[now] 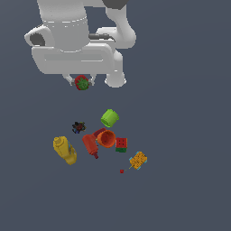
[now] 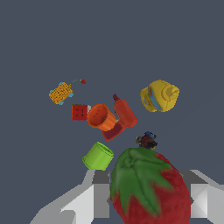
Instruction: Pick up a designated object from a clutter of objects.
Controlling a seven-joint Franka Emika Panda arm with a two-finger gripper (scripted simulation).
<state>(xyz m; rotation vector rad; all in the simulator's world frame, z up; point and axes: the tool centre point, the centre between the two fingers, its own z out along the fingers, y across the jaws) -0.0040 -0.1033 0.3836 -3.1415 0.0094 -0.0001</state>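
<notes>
Above the dark grey floor, the gripper clamps the strawberry, leafy top facing the wrist camera.

The strawberry looks matt, its red skin faintly mottled under smooth green leaves. The claw is plain, satin grey-white. The orange cup and yellow bottle look like smooth plastic. The tabletop is flat, matt slate.

Simulated test scene rather than a real room, flat featureless dark slate-grey surface filling every view, smooth untextured white robot arm, small plainly rendered toy-like objects
</notes>
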